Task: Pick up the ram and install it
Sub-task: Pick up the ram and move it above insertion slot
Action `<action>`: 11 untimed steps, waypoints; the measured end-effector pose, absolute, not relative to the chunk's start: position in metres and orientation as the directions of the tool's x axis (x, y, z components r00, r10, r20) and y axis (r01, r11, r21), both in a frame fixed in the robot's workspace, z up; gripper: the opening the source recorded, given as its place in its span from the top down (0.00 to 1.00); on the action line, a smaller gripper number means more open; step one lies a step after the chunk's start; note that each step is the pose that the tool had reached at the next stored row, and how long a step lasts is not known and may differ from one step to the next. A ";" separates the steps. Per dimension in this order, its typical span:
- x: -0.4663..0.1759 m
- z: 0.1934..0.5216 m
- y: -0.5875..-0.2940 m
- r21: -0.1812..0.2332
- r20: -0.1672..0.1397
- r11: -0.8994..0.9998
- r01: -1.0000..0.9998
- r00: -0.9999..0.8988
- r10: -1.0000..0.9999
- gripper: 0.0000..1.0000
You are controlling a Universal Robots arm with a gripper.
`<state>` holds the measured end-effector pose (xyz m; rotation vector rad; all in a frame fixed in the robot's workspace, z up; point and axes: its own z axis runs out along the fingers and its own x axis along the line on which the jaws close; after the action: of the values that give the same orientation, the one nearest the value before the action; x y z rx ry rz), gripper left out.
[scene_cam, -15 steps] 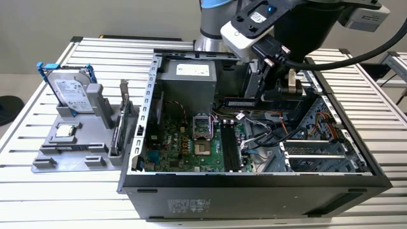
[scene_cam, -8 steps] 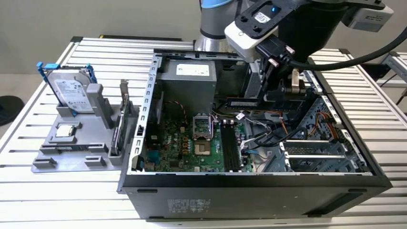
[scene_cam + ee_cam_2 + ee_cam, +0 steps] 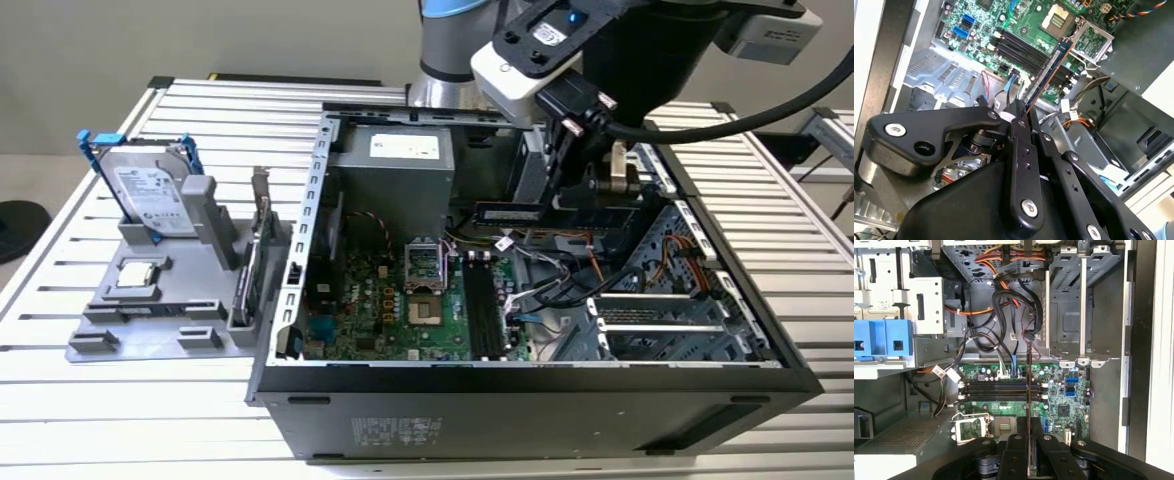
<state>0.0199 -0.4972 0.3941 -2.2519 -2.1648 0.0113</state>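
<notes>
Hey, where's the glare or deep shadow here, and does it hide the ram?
Second wrist view: the ram, held in the gripper, is evenly lit; white washout lies outside the computer case. First wrist view: similar washout beyond the case wall; the motherboard is evenly lit. Exterior view: the ram sits in dim case interior, yet visible.

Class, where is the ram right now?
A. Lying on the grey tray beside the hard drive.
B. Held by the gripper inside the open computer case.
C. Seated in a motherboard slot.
B: the gripper is shut on the middle of the ram, holding it above the motherboard, not in a slot.
</notes>
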 end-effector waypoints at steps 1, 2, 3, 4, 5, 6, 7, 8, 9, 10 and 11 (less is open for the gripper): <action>0.020 0.394 -0.496 -0.018 0.007 -0.039 0.999 0.040 0.999 1.00; 0.020 0.394 -0.494 -0.018 0.007 -0.040 0.999 0.040 0.999 1.00; 0.020 0.394 -0.492 -0.018 0.007 -0.040 0.999 0.040 0.999 1.00; 0.020 0.394 -0.490 -0.018 0.007 -0.040 0.999 0.040 0.999 1.00; 0.020 0.394 -0.488 -0.018 0.007 -0.040 0.999 0.040 0.999 1.00; 0.020 0.394 -0.486 -0.018 0.007 -0.040 0.999 0.040 0.999 1.00; 0.020 0.394 -0.485 -0.018 0.007 -0.040 0.999 0.040 0.999 1.00; 0.020 0.394 -0.483 -0.018 0.007 -0.040 0.999 0.040 0.999 1.00; 0.020 0.394 -0.481 -0.018 0.007 -0.040 0.999 0.040 0.999 1.00; 0.020 0.394 -0.479 -0.018 0.007 -0.040 0.999 0.040 0.999 1.00; 0.020 0.394 -0.477 -0.018 0.007 -0.040 0.999 0.040 0.999 1.00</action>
<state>0.0199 -0.4771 0.3941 -2.2525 -2.1641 0.0113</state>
